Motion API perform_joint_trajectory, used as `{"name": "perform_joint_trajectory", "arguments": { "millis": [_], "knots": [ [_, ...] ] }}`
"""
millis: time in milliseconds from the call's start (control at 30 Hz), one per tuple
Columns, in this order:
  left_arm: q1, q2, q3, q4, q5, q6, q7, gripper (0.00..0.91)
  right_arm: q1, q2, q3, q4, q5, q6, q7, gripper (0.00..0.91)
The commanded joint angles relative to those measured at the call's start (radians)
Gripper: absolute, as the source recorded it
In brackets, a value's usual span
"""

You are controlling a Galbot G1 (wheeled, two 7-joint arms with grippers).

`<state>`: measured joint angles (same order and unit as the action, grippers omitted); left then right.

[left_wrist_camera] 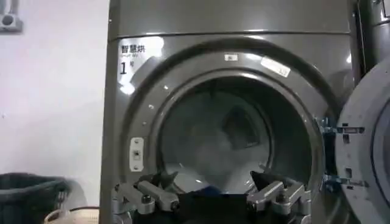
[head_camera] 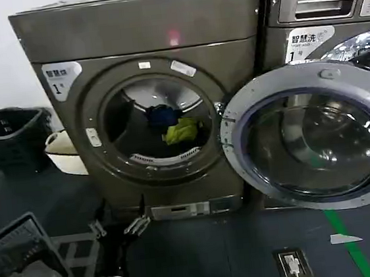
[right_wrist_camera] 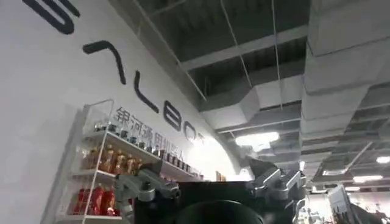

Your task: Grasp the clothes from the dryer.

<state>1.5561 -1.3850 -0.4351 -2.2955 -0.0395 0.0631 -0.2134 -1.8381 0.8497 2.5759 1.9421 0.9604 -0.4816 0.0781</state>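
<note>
The dryer point(head_camera: 140, 30) stands in front of me with its round door point(head_camera: 314, 135) swung open to the right. Inside the drum lie the clothes: a dark blue piece point(head_camera: 162, 114) and, just below and right of it, a yellow-green piece point(head_camera: 182, 131). My left gripper point(head_camera: 118, 227) hangs low before the dryer's base, open and empty. In the left wrist view that gripper point(left_wrist_camera: 210, 185) faces the drum opening point(left_wrist_camera: 225, 134), with a sliver of blue cloth point(left_wrist_camera: 210, 190) between its fingers' line, far off. My right gripper point(right_wrist_camera: 210, 179) is open, empty, and points up at a ceiling.
A black basket point(head_camera: 9, 137) and a cream tub point(head_camera: 64, 151) stand left of the dryer. A black mesh basket point(head_camera: 23, 268) with pale cloth sits at my lower left. The LG machine point(head_camera: 320, 5) is behind the open door. Green floor tape point(head_camera: 344, 237) and a floor socket point(head_camera: 292, 263) lie at the right.
</note>
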Motion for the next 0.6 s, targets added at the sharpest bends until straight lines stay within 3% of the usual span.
{"name": "perform_joint_trajectory", "arguments": {
  "millis": [33,400,600],
  "knots": [
    [-0.001,-0.001,0.001,0.001,0.005,-0.001,0.001,0.907,0.002,0.000,0.000,0.000,0.006,-0.001,-0.001,0.907],
    [-0.019,-0.007,0.016,0.000,0.017,0.005,0.003,0.907,0.006,-0.001,-0.009,0.006,0.023,0.031,-0.001,0.907],
    [-0.023,-0.006,0.010,-0.004,0.007,0.012,0.003,0.907,0.009,-0.005,-0.011,0.005,0.004,0.008,-0.015,0.907]
  ]
}}
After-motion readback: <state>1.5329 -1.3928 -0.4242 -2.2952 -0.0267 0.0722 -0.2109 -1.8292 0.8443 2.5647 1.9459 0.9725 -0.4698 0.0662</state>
